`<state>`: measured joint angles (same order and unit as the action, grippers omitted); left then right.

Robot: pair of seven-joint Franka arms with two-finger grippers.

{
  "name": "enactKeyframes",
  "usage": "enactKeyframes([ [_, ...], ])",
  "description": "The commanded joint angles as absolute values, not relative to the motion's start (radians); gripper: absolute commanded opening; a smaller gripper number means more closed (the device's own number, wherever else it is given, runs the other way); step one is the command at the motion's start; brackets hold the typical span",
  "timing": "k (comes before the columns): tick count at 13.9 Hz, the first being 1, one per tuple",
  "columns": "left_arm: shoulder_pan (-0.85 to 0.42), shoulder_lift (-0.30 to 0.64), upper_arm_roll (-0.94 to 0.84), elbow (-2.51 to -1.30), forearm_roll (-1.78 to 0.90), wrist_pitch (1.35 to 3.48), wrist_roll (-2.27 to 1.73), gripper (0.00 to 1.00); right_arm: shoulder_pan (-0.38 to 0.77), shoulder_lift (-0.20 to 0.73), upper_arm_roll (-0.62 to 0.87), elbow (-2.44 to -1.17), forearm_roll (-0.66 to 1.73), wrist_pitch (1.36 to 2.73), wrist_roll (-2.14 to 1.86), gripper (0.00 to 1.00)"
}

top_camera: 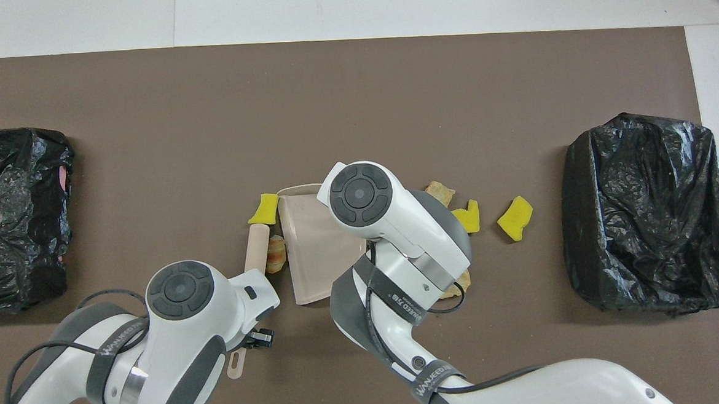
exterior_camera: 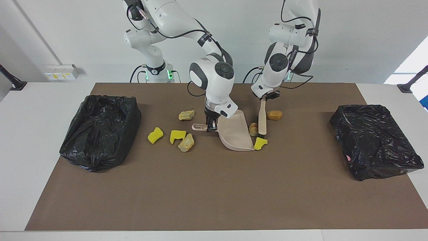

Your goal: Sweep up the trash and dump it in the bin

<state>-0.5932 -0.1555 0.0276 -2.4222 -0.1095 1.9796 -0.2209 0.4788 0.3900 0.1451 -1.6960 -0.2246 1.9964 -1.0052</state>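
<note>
Brown matting (exterior_camera: 214,194) covers the table, and on it lie two bins lined with crumpled black plastic: one bin (exterior_camera: 100,130) at the right arm's end, the other bin (exterior_camera: 376,140) at the left arm's end. Neither shows any trash inside.

Between them sits the beige dustpan (exterior_camera: 234,134), its handle clamped in the right gripper (exterior_camera: 210,127). The left gripper (exterior_camera: 267,96) is closed around the handle of the beige brush (exterior_camera: 262,117), whose head rests on the mat just beside the pan's open edge.

At that edge a tan lump (exterior_camera: 253,129) sits between brush and pan, touching or nearly touching both, and a yellow sponge chunk (exterior_camera: 259,143) lies at the pan's corner, farther from the robots. An orange-brown lump (exterior_camera: 274,115) lies on the brush's other flank, toward the left arm's end.

Four scraps lie toward the right arm's end of the pan: a tan rock-like piece (exterior_camera: 186,115) nearest the robots, then a yellow chunk (exterior_camera: 155,135), a second yellow chunk (exterior_camera: 177,135) and a beige lump (exterior_camera: 186,143) touching it. The right arm hides part of these in the overhead view.
</note>
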Motion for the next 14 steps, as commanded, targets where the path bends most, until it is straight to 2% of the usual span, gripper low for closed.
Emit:
enactKeyframes([
  [1,-0.684,-0.15,0.041,-2.382,-0.211,2.006,-0.212,0.0,0.48,0.377,0.15,-1.74,-0.225,2.048,-0.973,0.0],
  [5,-0.687,-0.141,0.048,-2.274,-0.218,1.864,-0.236,0.0,0.48,0.377,0.15,-1.74,-0.227,2.043,-0.974,0.0],
  [9,-0.675,-0.167,0.054,-2.269,-0.197,1.711,-0.48,0.0,0.479,0.377,0.15,-1.74,-0.229,2.039,-0.977,0.0],
  [14,-0.569,-0.279,0.052,-2.286,-0.062,1.495,-0.627,0.0,0.48,0.376,0.15,-1.74,-0.229,2.037,-0.977,0.0],
])
